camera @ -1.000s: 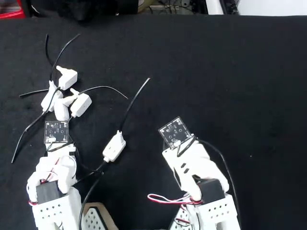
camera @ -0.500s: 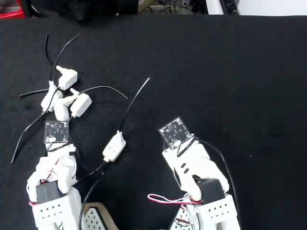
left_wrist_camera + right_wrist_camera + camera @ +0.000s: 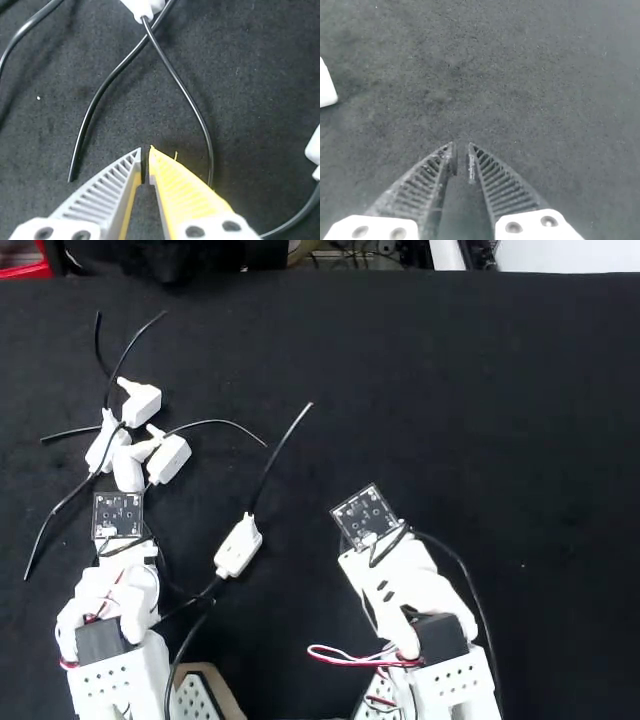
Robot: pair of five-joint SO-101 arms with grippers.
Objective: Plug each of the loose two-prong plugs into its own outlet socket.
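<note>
Plug (image 3: 237, 546), long axis diagonal

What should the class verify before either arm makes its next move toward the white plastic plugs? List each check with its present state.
1. Left gripper empty: ok.
2. Right gripper empty: ok.
3. Jaws opened for grasping: not ok, both shut.
4. Heap of white plastic pieces untangled: not ok, thin black cords cross it.
5. Lone white plastic connector between the arms lies apart from that heap: ok.
6. Plugs told from sockets there: cannot tell.
</note>
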